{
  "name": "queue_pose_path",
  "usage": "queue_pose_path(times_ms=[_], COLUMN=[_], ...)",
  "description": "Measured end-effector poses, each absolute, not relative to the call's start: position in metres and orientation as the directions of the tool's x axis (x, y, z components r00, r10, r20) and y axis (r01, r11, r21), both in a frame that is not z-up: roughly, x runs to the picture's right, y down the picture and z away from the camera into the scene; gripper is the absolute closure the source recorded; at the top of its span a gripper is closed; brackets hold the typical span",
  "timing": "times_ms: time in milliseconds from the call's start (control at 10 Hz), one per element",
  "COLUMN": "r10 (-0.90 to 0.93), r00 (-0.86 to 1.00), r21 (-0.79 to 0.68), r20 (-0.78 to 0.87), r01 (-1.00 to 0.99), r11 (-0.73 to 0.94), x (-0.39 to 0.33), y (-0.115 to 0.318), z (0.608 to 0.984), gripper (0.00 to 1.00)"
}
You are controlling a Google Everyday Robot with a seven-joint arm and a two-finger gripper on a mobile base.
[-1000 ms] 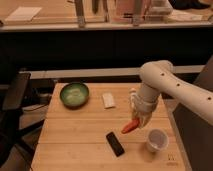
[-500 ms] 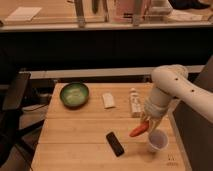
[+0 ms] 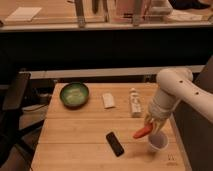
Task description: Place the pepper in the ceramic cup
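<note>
My gripper (image 3: 152, 125) hangs from the white arm at the right side of the wooden table (image 3: 80, 135). It is shut on the orange-red pepper (image 3: 141, 131), which points down and to the left. The pepper's held end is by the left rim of the small white ceramic cup (image 3: 158, 142). The cup stands upright near the table's front right corner, partly hidden by the gripper.
A wide green bowl (image 3: 74, 94) stands at the back left. A small white packet (image 3: 108, 100) and a white tube (image 3: 134, 102) are at the back middle. A black remote-like bar (image 3: 115, 143) lies left of the cup. A black chair (image 3: 12, 107) stands left of the table.
The arm has carried the pepper rightward and forward, from the middle right of the table to just above the cup's rim. The cup and other things have not moved.
</note>
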State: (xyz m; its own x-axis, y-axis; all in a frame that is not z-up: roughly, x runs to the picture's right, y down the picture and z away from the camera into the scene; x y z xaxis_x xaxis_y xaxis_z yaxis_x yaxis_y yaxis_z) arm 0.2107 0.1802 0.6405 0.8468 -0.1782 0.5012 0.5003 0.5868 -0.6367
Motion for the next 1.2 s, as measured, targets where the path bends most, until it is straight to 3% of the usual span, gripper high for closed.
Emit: queue_pose_path(times_ms=[1200], r10=[-0.146], r00=[0.866], r21=[-0.658], r20=[0.478], r01=[0.463], r11=[0.594], x=[0.225], y=[0.193], z=[0.648], gripper=[0.98])
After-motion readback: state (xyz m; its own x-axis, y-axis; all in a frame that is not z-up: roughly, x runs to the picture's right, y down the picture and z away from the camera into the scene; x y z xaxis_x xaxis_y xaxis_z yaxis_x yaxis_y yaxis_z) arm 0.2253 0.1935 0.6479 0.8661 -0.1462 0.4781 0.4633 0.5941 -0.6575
